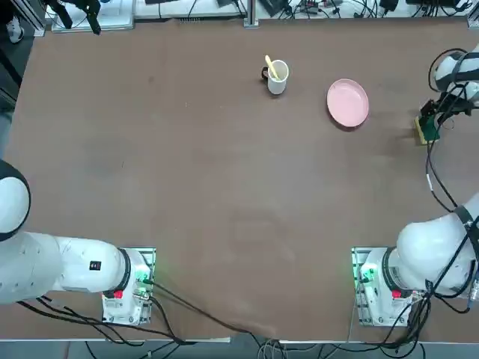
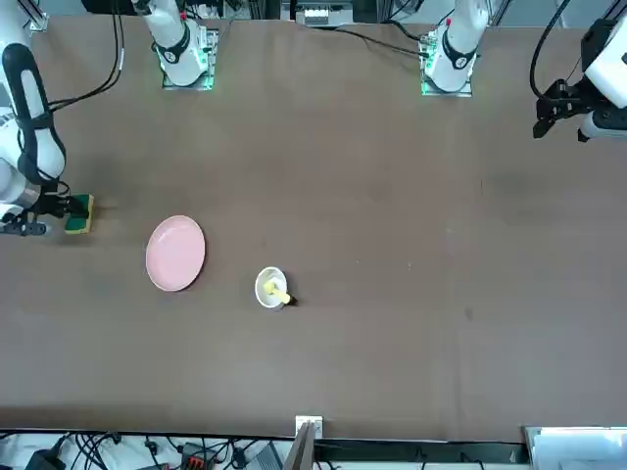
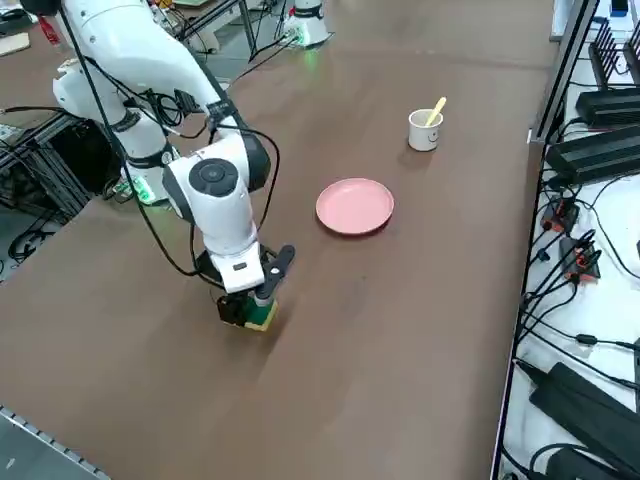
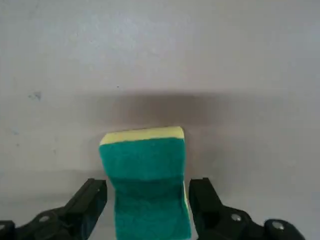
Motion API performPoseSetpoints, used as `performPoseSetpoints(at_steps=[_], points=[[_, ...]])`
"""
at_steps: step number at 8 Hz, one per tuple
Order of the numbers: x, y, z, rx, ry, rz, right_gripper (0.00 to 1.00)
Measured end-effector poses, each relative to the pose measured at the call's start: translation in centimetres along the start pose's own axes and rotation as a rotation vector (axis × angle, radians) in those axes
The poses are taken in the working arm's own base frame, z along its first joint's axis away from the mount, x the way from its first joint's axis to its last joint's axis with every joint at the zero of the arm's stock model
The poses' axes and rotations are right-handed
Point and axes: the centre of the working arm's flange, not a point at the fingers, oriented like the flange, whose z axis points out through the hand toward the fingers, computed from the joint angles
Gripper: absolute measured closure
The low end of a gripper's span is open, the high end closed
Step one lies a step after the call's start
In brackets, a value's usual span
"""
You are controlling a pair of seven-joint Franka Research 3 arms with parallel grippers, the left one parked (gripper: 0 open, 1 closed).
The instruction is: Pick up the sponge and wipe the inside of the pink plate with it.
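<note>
The green and yellow sponge [image 4: 147, 185] is being straddled by the wide-open right claw [image 4: 149, 192] at the upper right of the top view, its fingers being held apart on either side. On the brown bench [image 1: 224, 187], the pink plate [image 1: 348, 102] is being seen in the same upper-right area, right of a white mug [image 1: 277, 78] in which a yellow stick [image 1: 271, 66] is being held.

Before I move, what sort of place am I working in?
Probably a robotics lab or test workshop: a robot arm's white base is mounted at the edge of a wide brown table, loose black cables trail along it, and electronics sit beyond the far edge.
</note>
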Motion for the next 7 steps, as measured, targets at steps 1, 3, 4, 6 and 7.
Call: performPoseSetpoints(at_steps=[1,3,4,6,7], points=[[0.0,0.1,0.5,-0.001,-0.001,0.002,0.00],[-0.5,0.7,1.7,0.001,-0.008,0.012,0.00],[-0.7,1.0,2.1,0.004,-0.014,0.017,0.03],[-0.8,1.2,2.4,0.006,-0.018,0.020,0.15],[-0.7,1.1,2.3,0.005,-0.016,0.019,0.36]])
